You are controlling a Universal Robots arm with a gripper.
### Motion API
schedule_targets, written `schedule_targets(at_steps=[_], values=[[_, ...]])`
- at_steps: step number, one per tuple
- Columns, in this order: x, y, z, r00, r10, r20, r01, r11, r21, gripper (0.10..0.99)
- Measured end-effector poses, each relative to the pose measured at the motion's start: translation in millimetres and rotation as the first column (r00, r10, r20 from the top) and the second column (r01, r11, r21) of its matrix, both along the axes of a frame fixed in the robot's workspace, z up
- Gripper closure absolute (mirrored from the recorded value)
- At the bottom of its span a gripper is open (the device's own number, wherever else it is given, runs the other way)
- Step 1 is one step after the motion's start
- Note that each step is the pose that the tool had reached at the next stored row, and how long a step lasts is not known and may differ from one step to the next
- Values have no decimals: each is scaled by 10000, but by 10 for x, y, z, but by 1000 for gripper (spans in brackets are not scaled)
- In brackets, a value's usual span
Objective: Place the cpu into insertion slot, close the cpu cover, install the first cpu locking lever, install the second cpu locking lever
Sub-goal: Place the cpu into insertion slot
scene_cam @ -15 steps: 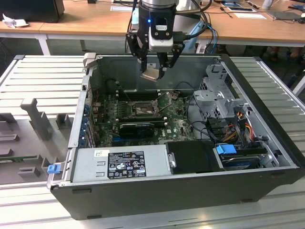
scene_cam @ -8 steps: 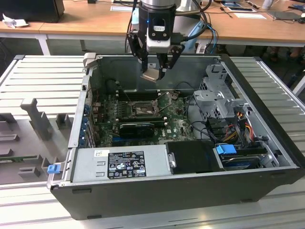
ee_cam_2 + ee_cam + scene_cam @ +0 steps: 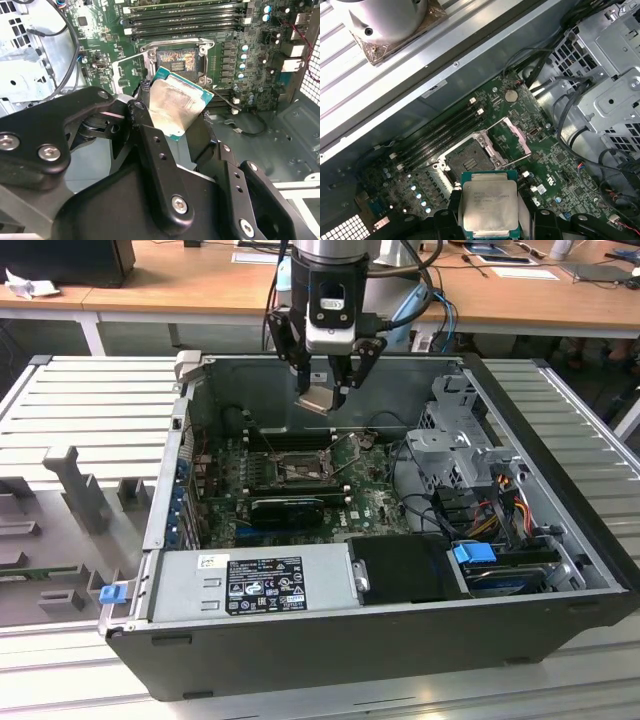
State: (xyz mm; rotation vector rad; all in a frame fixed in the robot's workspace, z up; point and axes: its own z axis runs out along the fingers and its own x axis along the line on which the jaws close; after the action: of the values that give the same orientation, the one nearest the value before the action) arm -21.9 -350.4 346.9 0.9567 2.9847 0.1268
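Note:
My gripper [image 3: 322, 392] hangs over the open computer case, shut on the cpu [image 3: 318, 401]. In both wrist views the cpu [image 3: 176, 106] [image 3: 488, 204] shows its pale silver face with a green edge, held tilted between the black fingers [image 3: 150, 145]. It is above the insertion slot [image 3: 176, 61] [image 3: 466, 161] and apart from it. The slot [image 3: 290, 468] lies bare, a dark square on the green motherboard. The cpu cover [image 3: 513, 136] [image 3: 126, 70] stands swung open beside the slot. Two thin locking levers [image 3: 516, 161] stick out, unlatched.
Long black memory slots [image 3: 185, 22] run beside the socket. A grey power supply [image 3: 250, 585] fills the case's near side, and a metal drive cage [image 3: 455, 440] with cables sits at the exterior view's right. A grey fixture tray [image 3: 70, 500] lies at the left.

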Motion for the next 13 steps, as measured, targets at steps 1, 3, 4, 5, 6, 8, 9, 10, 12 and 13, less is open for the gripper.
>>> schedule_targets(at_steps=[1, 3, 4, 5, 6, 8, 9, 10, 12, 13], values=[[0, 0, -1, 10000, -57, -1, 57, 10000, -2, 557], [0, 0, -3, 9999, -163, 0, 163, 9999, 0, 557], [0, 0, -3, 9998, -203, 1, 203, 9998, 1, 557], [0, 0, -3, 9997, -229, 1, 229, 9997, 1, 557], [0, 0, -4, 9997, -264, 1, 264, 9997, 1, 557], [0, 0, -4, 9995, -323, 1, 323, 9995, 0, 557], [0, 0, -4, 9993, -364, 1, 364, 9993, 1, 557], [0, 0, -4, 9992, -393, 1, 393, 9992, 1, 557], [0, 1, -4, 9989, -473, 0, 473, 9989, 0, 557], [0, 1, -5, 9985, -539, 1, 539, 9985, 0, 557]])
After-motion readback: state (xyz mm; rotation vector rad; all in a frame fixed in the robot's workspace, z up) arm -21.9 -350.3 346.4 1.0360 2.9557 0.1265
